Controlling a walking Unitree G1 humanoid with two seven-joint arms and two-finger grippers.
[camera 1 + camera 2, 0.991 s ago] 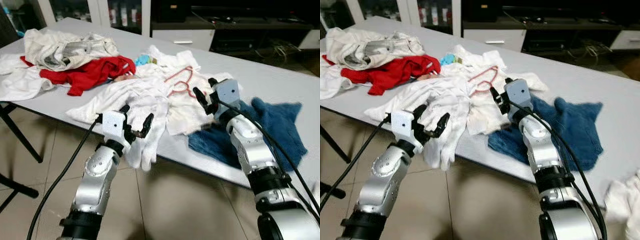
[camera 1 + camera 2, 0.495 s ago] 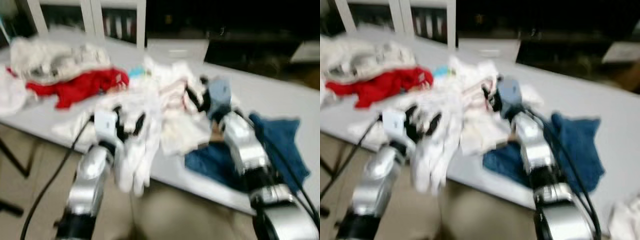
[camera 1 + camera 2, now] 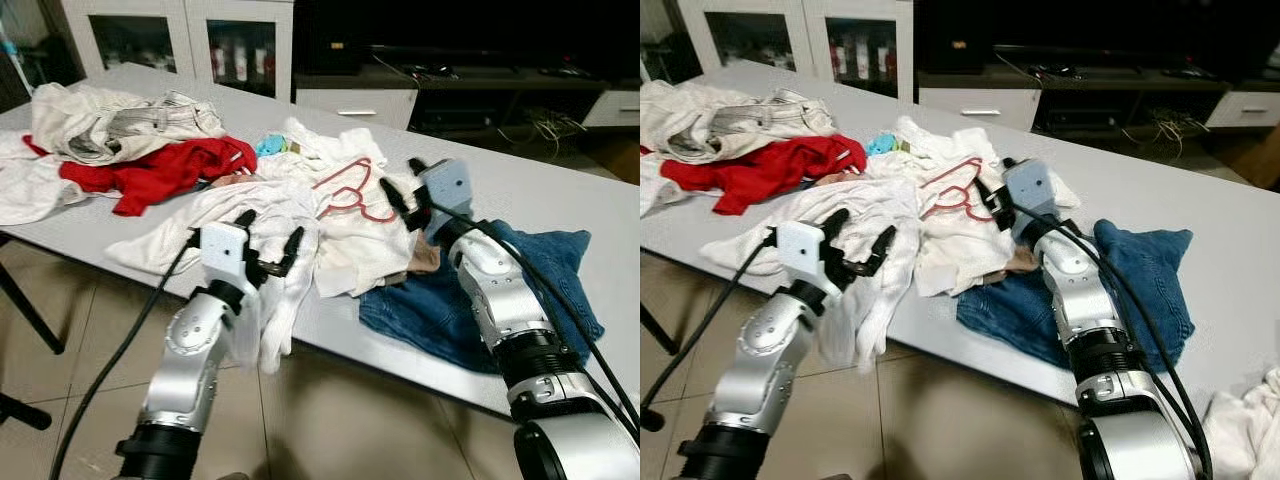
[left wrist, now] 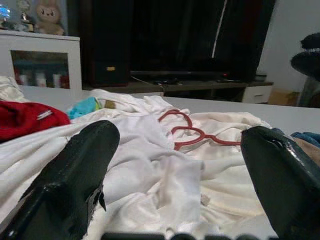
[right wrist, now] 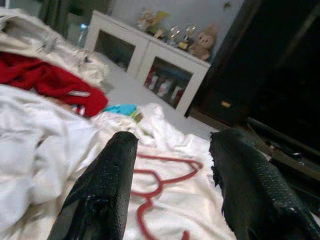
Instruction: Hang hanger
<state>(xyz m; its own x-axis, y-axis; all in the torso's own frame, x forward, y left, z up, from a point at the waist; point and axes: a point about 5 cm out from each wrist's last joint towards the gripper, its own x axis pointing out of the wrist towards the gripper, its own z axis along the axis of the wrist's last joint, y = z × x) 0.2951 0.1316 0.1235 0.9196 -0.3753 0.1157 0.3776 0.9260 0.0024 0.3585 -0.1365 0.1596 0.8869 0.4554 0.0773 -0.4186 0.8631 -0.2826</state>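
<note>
Right gripper (image 3: 398,190) raised over the table's laundry heap, black fingers (image 5: 105,175) spread wide with nothing between them, aimed straight at the red hanger (image 3: 350,188) just ahead — apparently lined up for a grab, not yet touching. Hanger lying flat atop a crumpled white garment (image 3: 350,235), hook and shoulders resting on the cloth rather than on bare tabletop, so probably soft footing and a thin wire hard to get under; judged likely to slide or drag fabric along if pinched carelessly. Left gripper (image 3: 268,240) poised nearer the table's front edge, also spread and empty, above a white cloth (image 3: 275,320) draping over the rim toward the floor; seemingly held ready as a helper, perhaps to pin the garment while the other takes the hanger. Beneath and beside the right forearm, a blue denim piece (image 3: 470,310) spread on the grey table (image 3: 600,200). Farther off toward the left arm's side, a red garment (image 3: 160,170) and a cream striped bundle (image 3: 110,115) heaped together, well apart from the hanger. Small turquoise item (image 3: 270,146) tucked behind the white pile. Glass-fronted white cabinet (image 3: 180,40) and dark shelving in the background. Task judged barely begun: hanger not yet lifted, no rail or hook for hanging seen.
</note>
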